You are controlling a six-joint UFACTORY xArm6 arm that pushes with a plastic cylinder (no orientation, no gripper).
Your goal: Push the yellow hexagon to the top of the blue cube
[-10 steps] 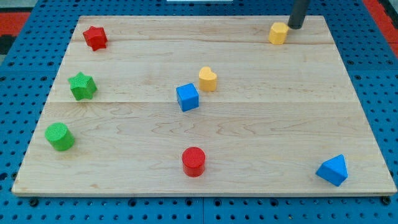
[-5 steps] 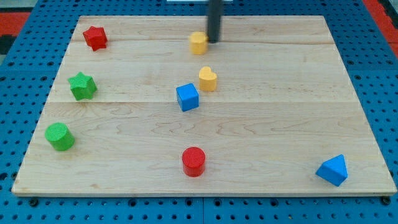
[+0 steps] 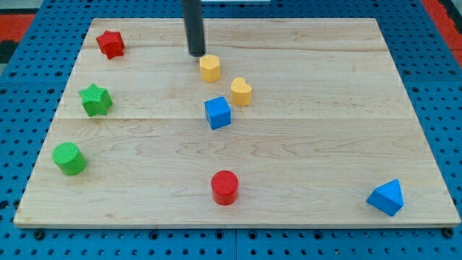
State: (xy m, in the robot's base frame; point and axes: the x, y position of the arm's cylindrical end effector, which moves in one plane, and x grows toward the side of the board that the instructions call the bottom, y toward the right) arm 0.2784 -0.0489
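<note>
Our tip [image 3: 196,53], bare dark rod end, holds nothing; sits near worktop's top edge, just up-left of small yellow hexagon block [image 3: 210,68], contact hard to tell. Hexagon lies in upper middle of pale wooden board [image 3: 404,130], just above blue cube [image 3: 217,113], clear gap between. Yellow heart-shaped block [image 3: 241,92] sits beside cube, toward right edge. We judge task nearly done: hexagon already above cube, maybe small nudge toward bottom edge left. Hexagon compact, upright; no long axis or facing we can make out.
</note>
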